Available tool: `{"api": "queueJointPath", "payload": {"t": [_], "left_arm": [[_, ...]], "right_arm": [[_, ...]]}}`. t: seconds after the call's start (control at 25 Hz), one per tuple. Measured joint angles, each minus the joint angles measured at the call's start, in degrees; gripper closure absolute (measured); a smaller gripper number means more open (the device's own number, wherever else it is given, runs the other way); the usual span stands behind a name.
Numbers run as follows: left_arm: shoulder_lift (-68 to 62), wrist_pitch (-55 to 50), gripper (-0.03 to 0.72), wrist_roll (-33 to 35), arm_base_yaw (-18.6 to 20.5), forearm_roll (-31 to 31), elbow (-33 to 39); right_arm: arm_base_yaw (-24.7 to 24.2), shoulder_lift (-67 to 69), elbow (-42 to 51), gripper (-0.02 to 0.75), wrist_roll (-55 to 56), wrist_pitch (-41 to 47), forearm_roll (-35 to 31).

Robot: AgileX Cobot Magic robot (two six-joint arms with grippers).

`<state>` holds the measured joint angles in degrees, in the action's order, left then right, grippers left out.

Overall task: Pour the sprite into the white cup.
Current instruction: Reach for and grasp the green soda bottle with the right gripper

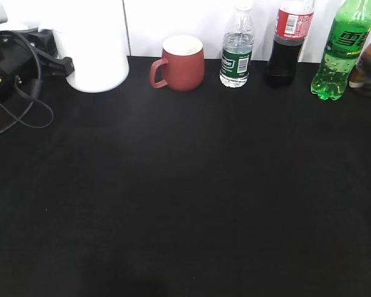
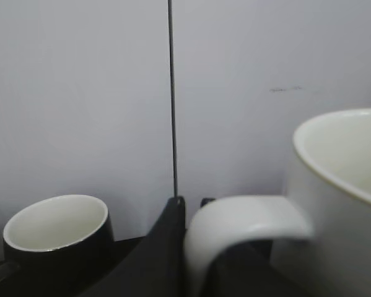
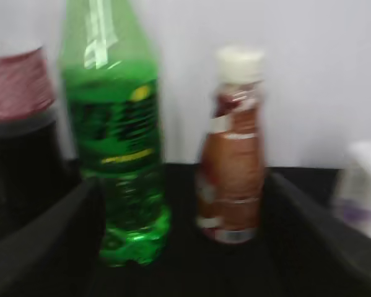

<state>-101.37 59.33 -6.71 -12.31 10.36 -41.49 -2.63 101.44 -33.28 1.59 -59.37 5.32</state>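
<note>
Black tabletop (image 1: 185,198) meets a white wall. Spread wide and holding nothing, the right pincer (image 3: 179,247) faces the sprite (image 3: 114,148), upright just ahead and left of centre, neck up. The left pincer (image 2: 173,260), spread unclear, sits at the white cup (image 2: 334,204) handle.

Brick-red mug (image 1: 180,62), clear water bottle (image 1: 236,52), dark cola bottle (image 1: 288,43) along the black table's (image 1: 185,198) back edge, brown-labelled bottle (image 3: 231,148) between the right claw's fingers, dark mug (image 2: 55,238) left of the left claw
</note>
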Motion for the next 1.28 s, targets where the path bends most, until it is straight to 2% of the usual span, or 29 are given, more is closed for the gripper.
{"api": "queueJointPath", "payload": {"t": [0.12,0.2,0.32,0.68,1.08,1.24,1.28], "left_arm": [[0.0,0.0,0.646,0.05,0.0,0.02,0.0],[0.0,0.0,0.646,0.05,0.0,0.02,0.0],[0.0,0.0,0.646,0.16,0.0,0.07,0.0],[0.0,0.0,0.646,0.22,0.0,0.26,0.0],[0.0,-0.05,0.647,0.22,0.0,0.48,0.0],[0.0,-0.05,0.647,0.22,0.0,0.48,0.0],[0.0,-0.05,0.647,0.22,0.0,0.48,0.0]], "right_arm": [[3.71,5.39,-4.76,0.152,0.0,1.02,-3.12],[3.91,8.33,-8.05,0.144,0.0,2.98,-3.51],[3.91,11.55,-11.84,0.069,0.0,3.8,-2.37],[3.91,22.18,-23.38,0.069,0.06,6.9,-3.29],[3.99,27.41,-30.02,0.116,1.92,7.51,-3.85],[3.98,27.41,-30.49,0.236,1.92,7.22,-2.43],[3.98,27.41,-30.52,0.237,1.92,7.06,-1.71]]}}
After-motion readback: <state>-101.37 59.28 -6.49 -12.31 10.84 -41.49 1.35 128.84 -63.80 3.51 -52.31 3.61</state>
